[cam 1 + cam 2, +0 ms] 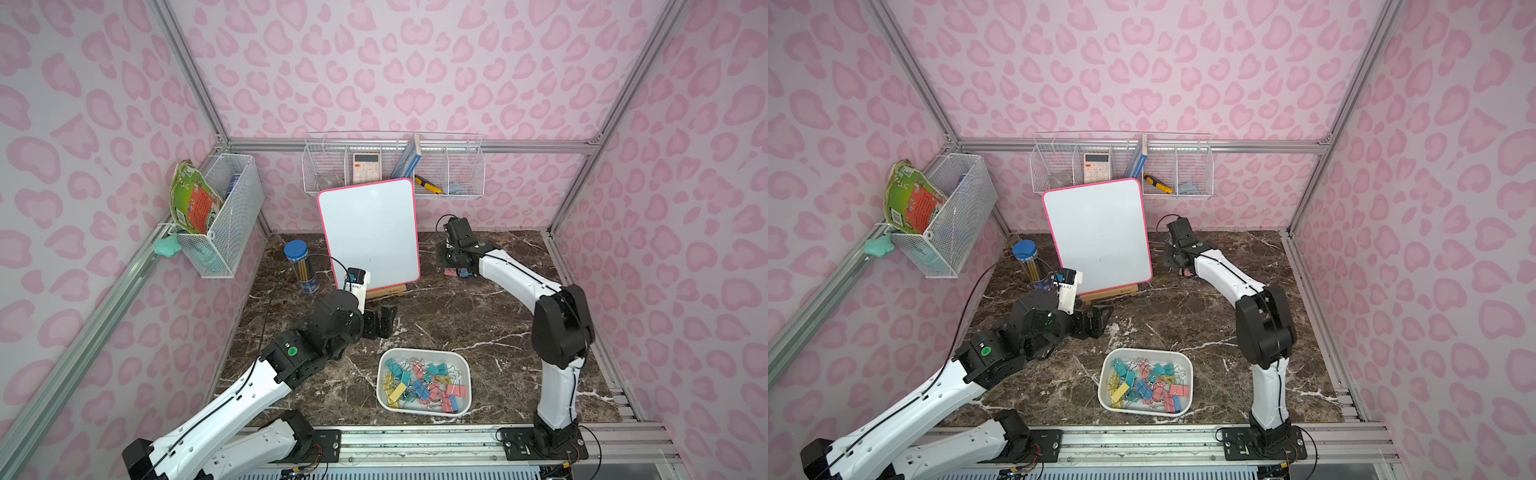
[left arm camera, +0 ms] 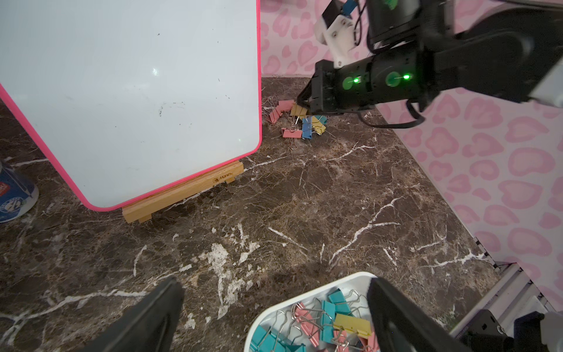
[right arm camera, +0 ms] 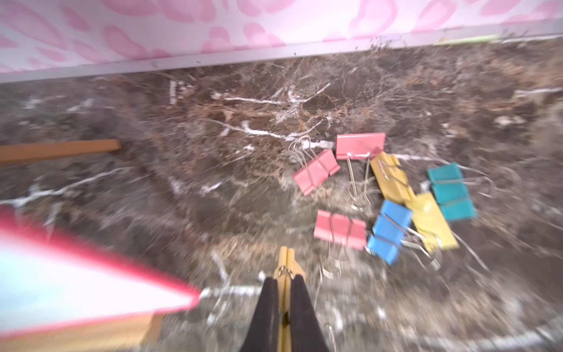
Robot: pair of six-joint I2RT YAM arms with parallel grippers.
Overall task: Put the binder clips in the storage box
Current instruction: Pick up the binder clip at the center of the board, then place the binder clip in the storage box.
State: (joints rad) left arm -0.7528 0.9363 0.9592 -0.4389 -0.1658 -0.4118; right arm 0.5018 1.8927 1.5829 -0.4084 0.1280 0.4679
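Pinching a yellow clip (image 3: 283, 259), the right tool (image 3: 284, 282) sits beside loose binder clips (image 3: 339, 230).

The whiteboard (image 1: 370, 232) has a glossy white face in a smooth pink plastic rim and rests on a bare wooden stand (image 2: 182, 192). Under it the table (image 1: 478, 316) looks like polished brown marble with white veins. Beside the whiteboard, the binder clips (image 3: 339, 229) have matt pastel bodies and shiny wire handles. In front of it, the storage box (image 1: 424, 352) is smooth white plastic. Behind it hangs a white-coated wire basket (image 1: 465, 174).
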